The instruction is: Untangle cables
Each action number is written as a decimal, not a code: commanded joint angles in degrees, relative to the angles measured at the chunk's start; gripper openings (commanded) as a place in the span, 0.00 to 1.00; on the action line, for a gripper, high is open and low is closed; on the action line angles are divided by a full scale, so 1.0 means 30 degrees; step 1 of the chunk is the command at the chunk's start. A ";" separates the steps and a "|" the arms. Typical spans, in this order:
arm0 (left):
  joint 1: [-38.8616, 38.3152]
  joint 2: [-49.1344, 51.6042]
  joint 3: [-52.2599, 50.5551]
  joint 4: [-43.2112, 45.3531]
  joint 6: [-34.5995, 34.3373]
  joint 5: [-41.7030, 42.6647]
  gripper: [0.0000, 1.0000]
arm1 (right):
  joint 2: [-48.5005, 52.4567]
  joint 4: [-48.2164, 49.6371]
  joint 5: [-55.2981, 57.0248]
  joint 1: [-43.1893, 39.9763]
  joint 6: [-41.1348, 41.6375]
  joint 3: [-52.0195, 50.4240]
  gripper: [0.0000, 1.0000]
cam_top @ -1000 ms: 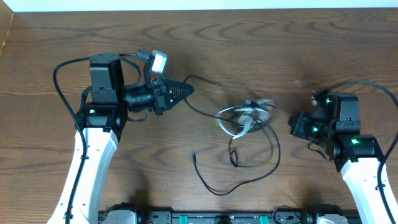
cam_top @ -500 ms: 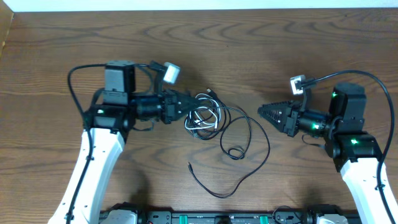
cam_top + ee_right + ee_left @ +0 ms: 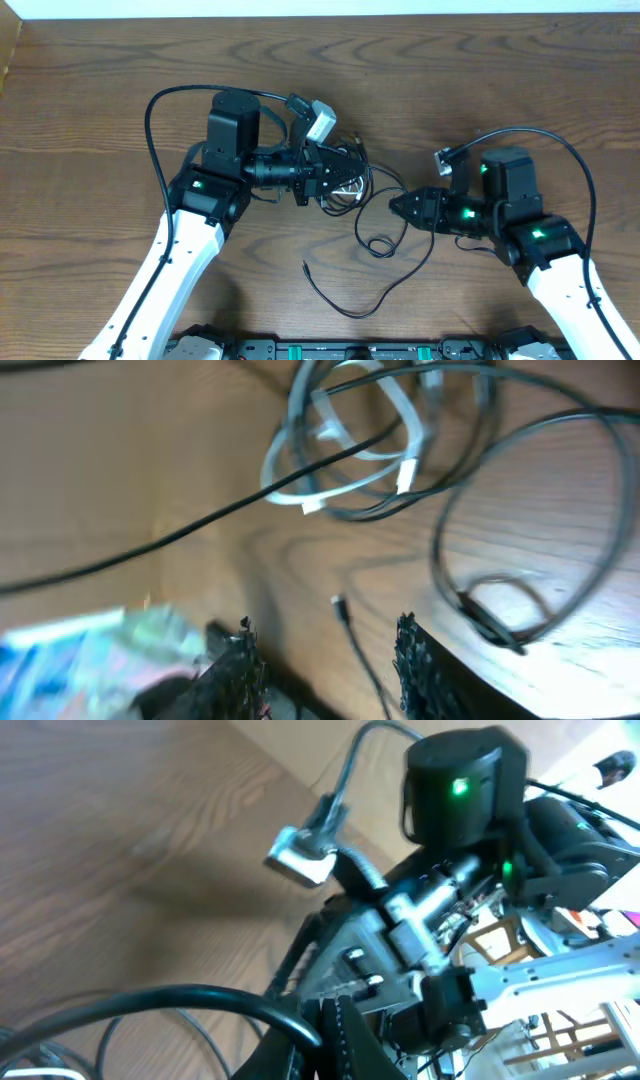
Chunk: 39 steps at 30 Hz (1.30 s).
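The cables are a tangle of thin black cords and one white cord [image 3: 352, 458]. In the overhead view the bundle [image 3: 345, 187] sits at the tip of my left gripper [image 3: 360, 176], which is shut on a black cord [image 3: 190, 999]. Its closed fingers show in the left wrist view [image 3: 336, 1032]. A loose black loop [image 3: 379, 243] and a long black tail [image 3: 345, 305] trail toward the front edge. My right gripper [image 3: 394, 203] is open just right of the bundle. The right wrist view shows its fingers [image 3: 325, 652] apart and empty, with a plug end [image 3: 340, 606] between them.
The wooden table [image 3: 100, 60] carries only the cables. The two arms face each other closely at the table's middle; the right arm [image 3: 460, 780] fills the left wrist view. Thick black robot wires [image 3: 165, 95] arc over each arm.
My left gripper has moved rightward, and the cable bundle has swung left to its tip. My right arm has swung left and up toward the bundle, its tip now close beside it.
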 commanded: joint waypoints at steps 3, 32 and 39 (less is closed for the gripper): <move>-0.0066 -0.0321 0.0350 0.1756 0.0044 0.4313 0.08 | 0.0022 0.0168 0.3679 0.0415 0.1931 -0.0124 0.47; -0.0197 -0.0321 0.0350 0.3104 0.0044 0.7621 0.08 | 0.8386 0.6120 0.5901 0.2572 0.0408 -0.0138 0.36; -0.0197 -0.0321 0.0350 0.3053 0.0036 0.7621 0.08 | 0.9420 0.6047 1.2699 0.3045 0.1304 -0.0109 0.01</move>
